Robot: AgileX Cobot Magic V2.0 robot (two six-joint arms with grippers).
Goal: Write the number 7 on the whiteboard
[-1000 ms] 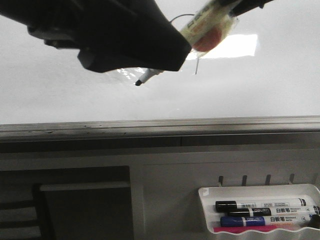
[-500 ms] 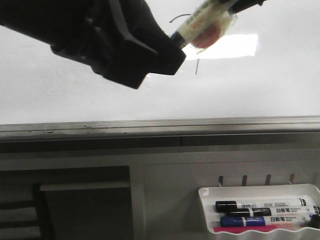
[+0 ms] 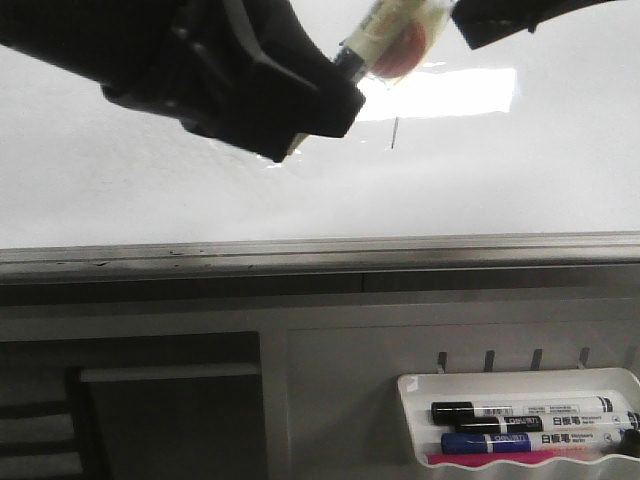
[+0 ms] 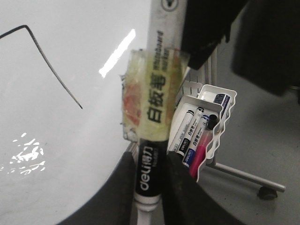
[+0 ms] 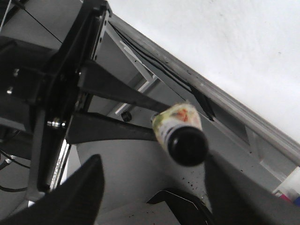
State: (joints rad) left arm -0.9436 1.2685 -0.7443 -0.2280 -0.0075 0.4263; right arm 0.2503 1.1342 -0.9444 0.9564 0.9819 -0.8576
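The whiteboard [image 3: 150,190] fills the upper front view, with glare and a grey lower rim [image 3: 300,250]. Only the lower stem of the number 7 [image 3: 396,132] shows there. Most of the digit shows in the left wrist view [image 4: 47,61]. My left gripper [image 3: 345,70] is shut on the black end of a marker [image 3: 395,30] wrapped in yellowish tape. The left wrist view shows the fingers [image 4: 117,192] clamping the marker [image 4: 150,173]. My right gripper [image 3: 500,20] is open beside the marker's other end [image 5: 185,140] and does not touch it.
A white marker tray [image 3: 420,385] with several markers hangs at the lower right under the board and also shows in the left wrist view [image 4: 220,93]. A dark panel [image 3: 170,410] lies at the lower left. A stand leg with a castor [image 4: 267,191] is below.
My left gripper moved right and up onto the marker's lower end and shut on it. My right gripper let go and drew back to the right. The marker rose slightly.
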